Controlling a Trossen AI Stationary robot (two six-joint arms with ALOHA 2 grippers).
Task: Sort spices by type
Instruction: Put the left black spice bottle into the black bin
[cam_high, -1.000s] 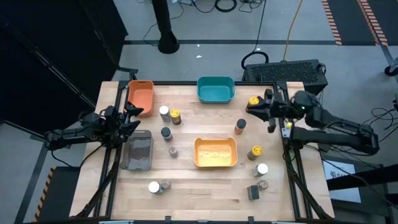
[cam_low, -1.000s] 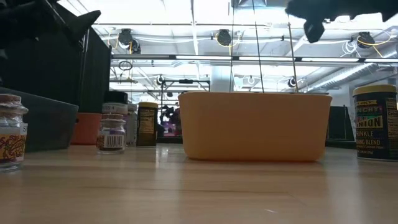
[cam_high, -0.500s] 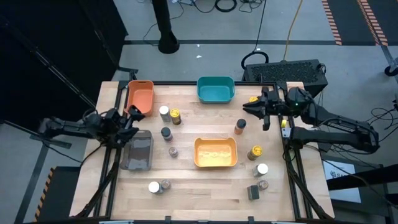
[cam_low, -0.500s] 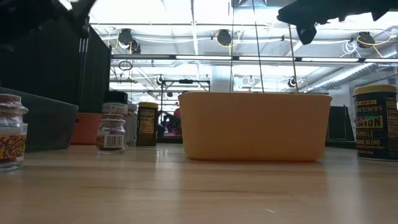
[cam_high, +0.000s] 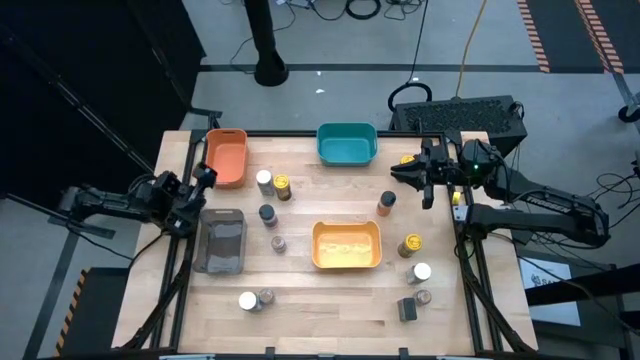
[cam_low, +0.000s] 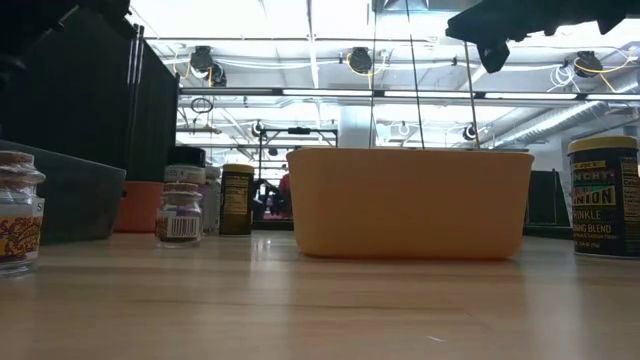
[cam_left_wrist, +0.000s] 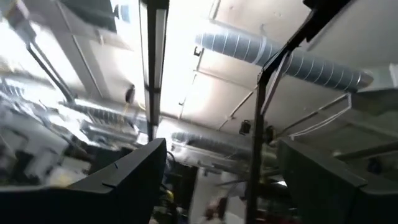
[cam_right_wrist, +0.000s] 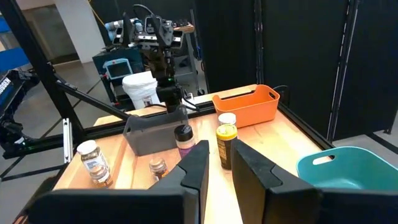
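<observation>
Judged from how things lie, the sorting has barely begun: every jar visible in the high view stands on the bare counter (cam_high: 300, 300), and no jar can be made out in any bin.

At the left of the high view, the left gripper (cam_high: 204, 182) hangs with jaws released and empty, between the orange bin (cam_high: 226, 157) above it and the grey bin (cam_high: 221, 243) below. At lower left a white-lidded jar (cam_high: 247, 300) stands just beside a grey-lidded one (cam_high: 266, 297). Left of centre are four more: a white-lidded jar (cam_high: 264, 179) touching a yellow-lidded one (cam_high: 282, 186), then a dark-lidded jar (cam_high: 267, 213) and a small jar (cam_high: 278, 243) below them.

At centre, the teal bin (cam_high: 347, 143) looks empty; the yellow bin (cam_high: 346, 245) shows no jar I can pick out.

At right stand the remaining jars (cam_high: 411, 244), strung from mid-frame down to the lower right. The right gripper (cam_high: 400, 173) hovers at upper right, jaws slightly parted, seemingly holding nothing, beside a yellow-lidded jar (cam_high: 409, 160).
</observation>
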